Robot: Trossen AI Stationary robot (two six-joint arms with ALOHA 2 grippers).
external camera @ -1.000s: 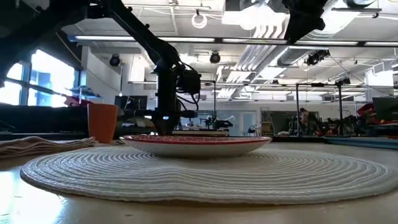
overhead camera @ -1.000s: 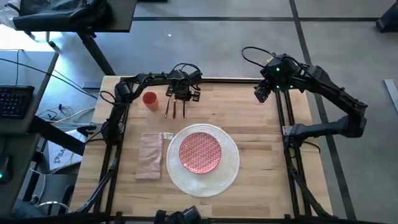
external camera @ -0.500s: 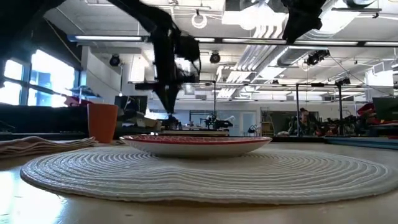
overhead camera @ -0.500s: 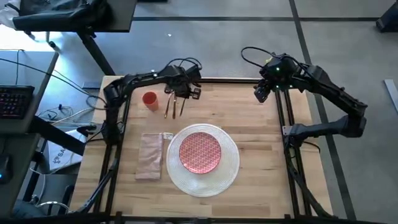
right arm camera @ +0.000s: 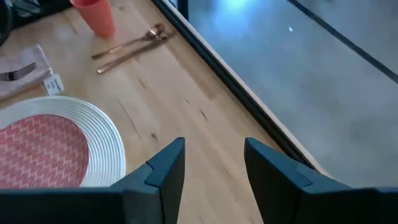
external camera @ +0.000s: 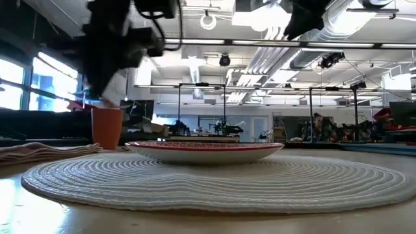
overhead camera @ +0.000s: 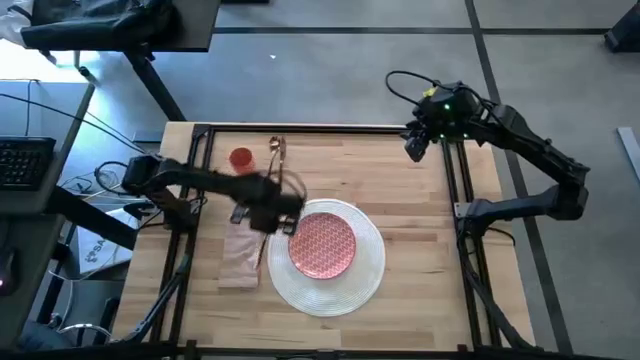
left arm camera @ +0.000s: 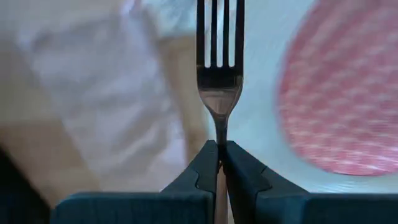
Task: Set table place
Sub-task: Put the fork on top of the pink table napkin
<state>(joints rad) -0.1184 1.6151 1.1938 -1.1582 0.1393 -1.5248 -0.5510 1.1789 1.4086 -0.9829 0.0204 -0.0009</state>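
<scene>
Overhead, table (overhead camera: 420, 240) shows left gripper (overhead camera: 268, 215) at plate's (overhead camera: 322, 244) nine o'clock, while its wrist view reveals jaws clamping fork (left arm camera: 220, 74); right gripper (overhead camera: 414, 146) hovers open.

Left gripper (left arm camera: 219, 163) clamped; right gripper (right arm camera: 212, 163) agape.

No legible text anywhere (napkin tag (right arm camera: 53, 83) unreadably small)

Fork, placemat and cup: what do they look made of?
The fork, pinched in the left gripper, looks like polished metal: thin tines, mirror sheen. The placemat seems woven cord or fibre, matte white, with coiled ridges. The cup is smooth, opaque orange-red, possibly plastic; that is uncertain.
</scene>
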